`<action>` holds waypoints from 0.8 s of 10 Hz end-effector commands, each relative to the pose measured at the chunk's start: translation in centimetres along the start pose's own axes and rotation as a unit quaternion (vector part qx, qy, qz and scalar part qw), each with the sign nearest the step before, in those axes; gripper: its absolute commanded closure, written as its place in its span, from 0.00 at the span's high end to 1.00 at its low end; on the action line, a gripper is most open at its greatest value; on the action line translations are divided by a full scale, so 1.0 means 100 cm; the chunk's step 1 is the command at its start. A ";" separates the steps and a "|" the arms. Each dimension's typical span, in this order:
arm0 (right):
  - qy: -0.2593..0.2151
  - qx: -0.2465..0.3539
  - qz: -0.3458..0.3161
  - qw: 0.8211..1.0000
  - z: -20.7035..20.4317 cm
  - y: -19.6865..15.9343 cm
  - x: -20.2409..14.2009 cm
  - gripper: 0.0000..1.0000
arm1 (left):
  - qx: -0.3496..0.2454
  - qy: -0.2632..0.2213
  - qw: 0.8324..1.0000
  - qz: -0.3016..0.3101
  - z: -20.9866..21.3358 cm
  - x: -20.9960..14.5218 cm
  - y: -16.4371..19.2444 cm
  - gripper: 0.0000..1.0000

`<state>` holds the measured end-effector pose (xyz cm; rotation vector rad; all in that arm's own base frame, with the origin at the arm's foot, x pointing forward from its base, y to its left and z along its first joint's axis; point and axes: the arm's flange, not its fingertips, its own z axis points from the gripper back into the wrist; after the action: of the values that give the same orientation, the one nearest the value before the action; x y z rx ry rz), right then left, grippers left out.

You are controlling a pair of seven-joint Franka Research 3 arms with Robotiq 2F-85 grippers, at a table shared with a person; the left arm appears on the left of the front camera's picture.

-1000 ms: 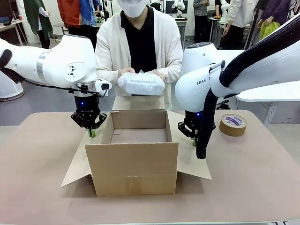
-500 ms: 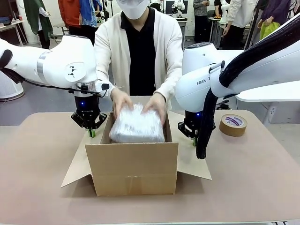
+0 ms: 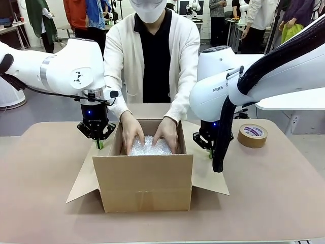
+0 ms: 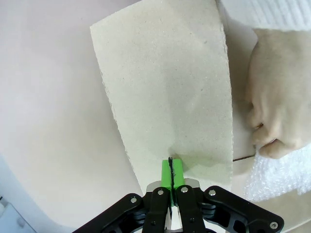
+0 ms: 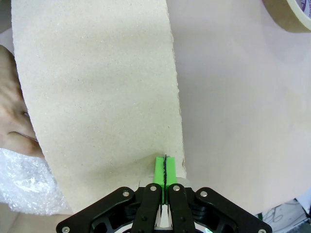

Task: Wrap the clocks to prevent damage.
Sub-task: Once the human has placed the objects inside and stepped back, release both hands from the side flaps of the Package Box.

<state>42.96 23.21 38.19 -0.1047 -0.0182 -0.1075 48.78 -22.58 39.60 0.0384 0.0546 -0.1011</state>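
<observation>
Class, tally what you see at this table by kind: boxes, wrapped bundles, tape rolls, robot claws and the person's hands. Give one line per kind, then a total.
cardboard box: 1
bubble-wrapped bundle: 1
tape roll: 1
robot claws: 2 (left claw, right claw)
person's hands: 2 (one hand, other hand)
Total: 7

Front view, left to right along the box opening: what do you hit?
left gripper → person's hand → bubble-wrapped bundle → person's other hand → right gripper → tape roll
</observation>
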 end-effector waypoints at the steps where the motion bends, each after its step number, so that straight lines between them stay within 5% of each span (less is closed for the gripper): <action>1: -0.001 -0.006 -0.001 1.000 -0.003 0.002 -0.001 0.01 | 0.005 0.000 1.000 0.001 -0.001 0.001 0.000 0.00; 8: 0.000 0.000 0.000 1.000 0.000 0.000 0.000 0.01 | 0.000 0.000 1.000 0.000 0.000 0.000 0.000 0.00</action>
<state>42.96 23.19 38.21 -0.1046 -0.0184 -0.1078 48.79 -22.58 39.60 0.0384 0.0546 -0.1011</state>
